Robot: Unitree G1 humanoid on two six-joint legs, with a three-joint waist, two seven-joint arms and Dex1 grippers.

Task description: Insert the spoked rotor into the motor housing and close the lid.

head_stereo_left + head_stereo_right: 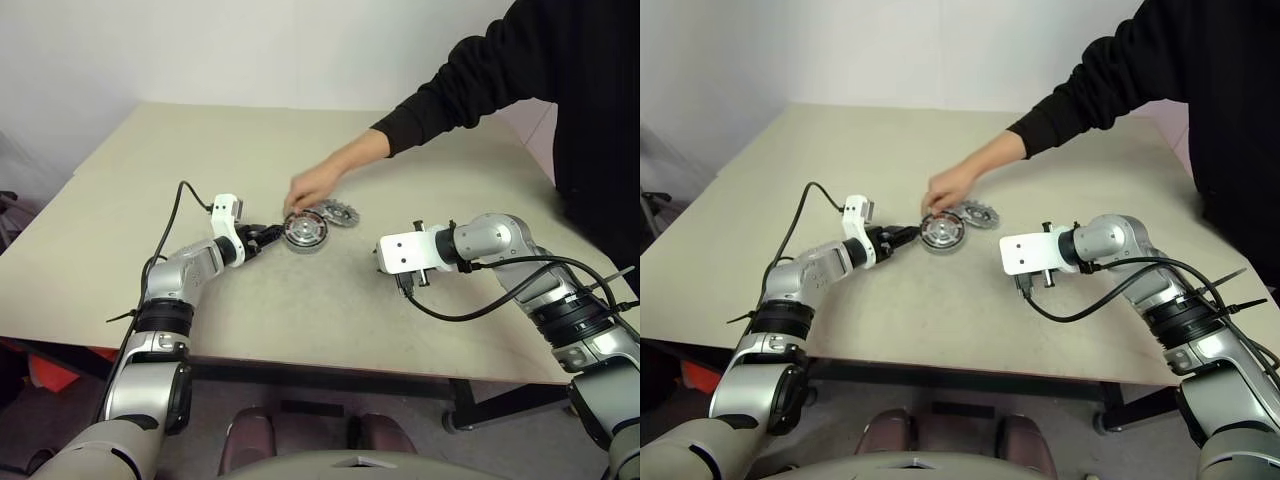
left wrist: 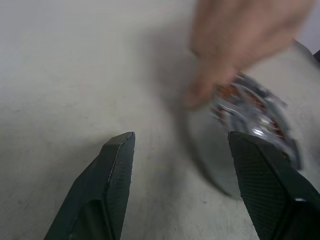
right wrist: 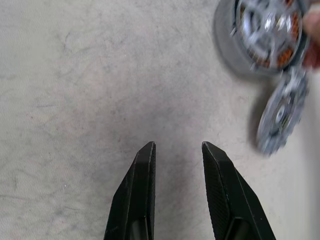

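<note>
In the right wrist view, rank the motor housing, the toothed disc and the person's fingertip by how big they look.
1. motor housing, widest, though cut off by the frame.
2. toothed disc, seen tilted and blurred, so its true size is unsure.
3. person's fingertip, just a sliver at the edge.

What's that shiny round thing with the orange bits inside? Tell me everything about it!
That is the motor housing, a squat round ring of silvery metal. Inside it sit copper-coloured windings with silver spokes across them. It lies flat on the beige table. A person's hand reaches down over it, fingers at its rim. The left gripper sits right beside it, its fingers open, one of them close against the ring's side. A flat grey toothed disc lies next to it.
</note>
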